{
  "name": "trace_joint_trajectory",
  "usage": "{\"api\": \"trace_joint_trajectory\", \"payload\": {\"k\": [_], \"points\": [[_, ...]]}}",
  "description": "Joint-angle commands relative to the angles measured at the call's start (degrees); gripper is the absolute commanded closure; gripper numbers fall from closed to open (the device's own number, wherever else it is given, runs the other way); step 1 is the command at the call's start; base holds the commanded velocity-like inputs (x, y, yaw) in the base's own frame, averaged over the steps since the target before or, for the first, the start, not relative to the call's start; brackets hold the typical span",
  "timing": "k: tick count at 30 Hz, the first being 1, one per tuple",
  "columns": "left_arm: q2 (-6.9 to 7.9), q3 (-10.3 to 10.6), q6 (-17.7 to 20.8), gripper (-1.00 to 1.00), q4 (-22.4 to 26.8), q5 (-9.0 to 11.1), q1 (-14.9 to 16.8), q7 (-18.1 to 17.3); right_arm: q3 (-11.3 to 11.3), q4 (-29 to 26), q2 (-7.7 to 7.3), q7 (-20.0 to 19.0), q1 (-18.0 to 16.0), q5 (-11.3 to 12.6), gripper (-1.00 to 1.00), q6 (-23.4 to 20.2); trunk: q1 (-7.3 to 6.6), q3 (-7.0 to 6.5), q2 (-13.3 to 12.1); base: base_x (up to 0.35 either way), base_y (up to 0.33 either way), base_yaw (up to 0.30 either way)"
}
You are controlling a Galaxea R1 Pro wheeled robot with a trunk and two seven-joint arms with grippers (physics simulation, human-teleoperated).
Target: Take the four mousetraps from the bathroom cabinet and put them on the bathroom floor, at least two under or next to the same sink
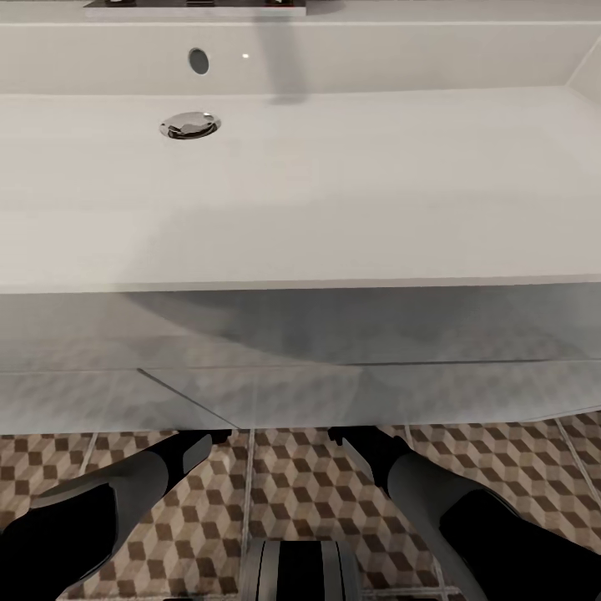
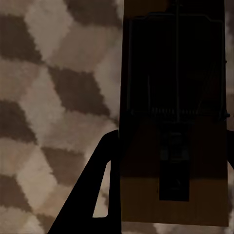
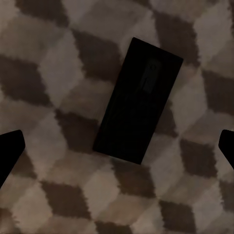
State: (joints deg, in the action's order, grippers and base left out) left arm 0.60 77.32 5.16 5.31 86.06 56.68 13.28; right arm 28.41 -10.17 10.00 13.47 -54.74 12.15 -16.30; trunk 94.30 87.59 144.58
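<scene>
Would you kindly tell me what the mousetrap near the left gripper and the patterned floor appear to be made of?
The flat tan-brown mousetrap board looks like matt wood, carrying dark wire parts, probably metal. The brown-and-beige cube-patterned floor looks like tile, given its pale grout lines; its finish is unclear.

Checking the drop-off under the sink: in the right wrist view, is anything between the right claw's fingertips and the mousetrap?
No. In the right wrist view the mousetrap lies flat on the bathroom floor, with bare patterned tile between it and the open right claw.

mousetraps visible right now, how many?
2. One mousetrap sits between the left gripper's fingers, close above the tiled floor; one dark mousetrap lies flat on it. Others may be hidden.
</scene>
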Motion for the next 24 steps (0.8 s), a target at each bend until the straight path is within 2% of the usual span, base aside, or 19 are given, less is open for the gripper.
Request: {"api": "trace_joint_trajectory", "payload": {"k": [1, 7, 8, 24], "points": [[0.06, 0.11, 0.22, 1.00, 0.22, 0.13, 0.11, 0.43, 0.60, -0.11, 0.00, 0.33, -1.19, 0.43, -1.00, -0.31, -0.02, 0.01, 0.02, 0.000, 0.000, 0.000], [0.09, 0.11, 0.28, 1.00, 0.22, 0.15, 0.11, 0.45, 0.60, -0.11, 0.00, 0.33, -1.20, 0.42, -1.00, -0.31, -0.02, 0.01, 0.02, 0.000, 0.000, 0.000], [0.08, 0.11, 0.28, -1.00, 0.22, 0.16, 0.10, 0.48, 0.60, -0.11, 0.00, 0.33, -1.20, 0.42, -1.00, -0.31, -0.02, 0.01, 0.02, 0.000, 0.000, 0.000], [0.10, 0.08, 0.21, -1.00, 0.17, 0.21, 0.10, 0.52, 0.60, -0.11, 0.00, 0.33, -1.21, 0.43, -1.00, -0.31, -0.02, 0.01, 0.02, 0.000, 0.000, 0.000]]}}
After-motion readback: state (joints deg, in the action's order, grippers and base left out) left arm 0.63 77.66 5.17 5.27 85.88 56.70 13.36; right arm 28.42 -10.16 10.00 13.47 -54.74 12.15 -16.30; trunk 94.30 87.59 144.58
